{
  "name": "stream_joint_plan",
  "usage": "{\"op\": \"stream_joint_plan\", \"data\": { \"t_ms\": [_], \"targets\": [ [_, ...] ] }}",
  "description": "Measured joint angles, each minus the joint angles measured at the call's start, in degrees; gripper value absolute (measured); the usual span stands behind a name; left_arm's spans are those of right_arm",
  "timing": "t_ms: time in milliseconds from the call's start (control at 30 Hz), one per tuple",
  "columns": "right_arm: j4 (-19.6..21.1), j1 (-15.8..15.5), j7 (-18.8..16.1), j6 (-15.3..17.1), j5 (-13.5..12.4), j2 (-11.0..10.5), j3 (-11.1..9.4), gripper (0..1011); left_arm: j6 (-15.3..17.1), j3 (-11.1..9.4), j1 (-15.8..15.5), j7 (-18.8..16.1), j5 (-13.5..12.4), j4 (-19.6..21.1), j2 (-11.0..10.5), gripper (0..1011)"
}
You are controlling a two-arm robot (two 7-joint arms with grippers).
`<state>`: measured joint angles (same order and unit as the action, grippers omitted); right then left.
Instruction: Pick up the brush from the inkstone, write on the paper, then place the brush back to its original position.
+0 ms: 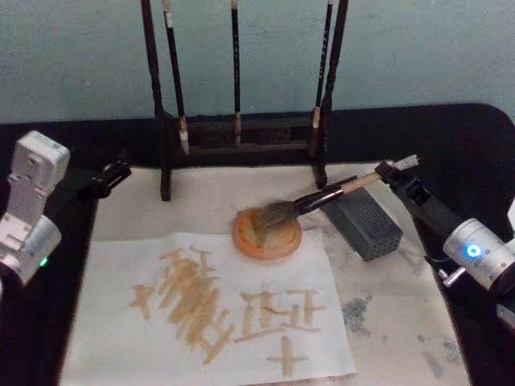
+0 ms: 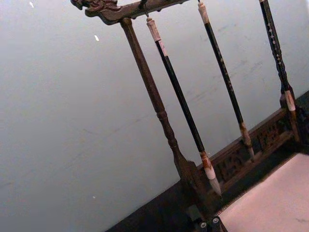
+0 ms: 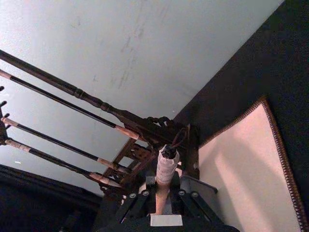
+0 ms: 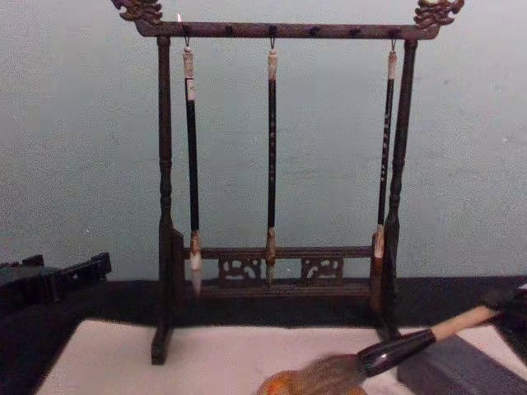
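One brush [image 1: 322,195] in right pincer [image 1: 392,171]; three thin brushes [image 4: 271,156] hanging.

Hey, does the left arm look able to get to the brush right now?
Probably not easily. The left gripper sits at the mat's far left edge, and the brush lies across the orange dish toward the right, its handle end already in the right gripper. The brush rack stands behind.

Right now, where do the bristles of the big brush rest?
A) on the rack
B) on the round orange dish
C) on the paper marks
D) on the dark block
B: the brush lies tilted with its bristles on the orange dish, its handle in the right gripper.
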<state>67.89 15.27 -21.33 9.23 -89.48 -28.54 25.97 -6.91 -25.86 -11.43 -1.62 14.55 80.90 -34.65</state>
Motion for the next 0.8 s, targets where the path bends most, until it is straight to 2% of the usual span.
{"op": "stream_joint_plan", "data": {
  "t_ms": [433, 567, 733, 800],
  "targets": [
    [0.1, -0.1, 0.3, 0.0, 0.1, -0.1, 0.0, 176, 0.0, 0.0, 0.0, 0.0, 0.0, 0.0, 0.0, 1002],
    [0.1, -0.1, 0.4, 0.0, 0.1, -0.1, 0.0, 264, 0.0, 0.0, 0.0, 0.0, 0.0, 0.0, 0.0, 1002],
    [0.0, -0.1, 0.3, 0.0, 0.1, -0.1, 0.0, 443, 0.0, 0.0, 0.0, 0.0, 0.0, 0.0, 0.0, 1002],
    [0.0, -0.1, 0.3, 0.0, 0.1, -0.1, 0.0, 475, 0.0, 0.0, 0.0, 0.0, 0.0, 0.0, 0.0, 1002]
  ]
}}
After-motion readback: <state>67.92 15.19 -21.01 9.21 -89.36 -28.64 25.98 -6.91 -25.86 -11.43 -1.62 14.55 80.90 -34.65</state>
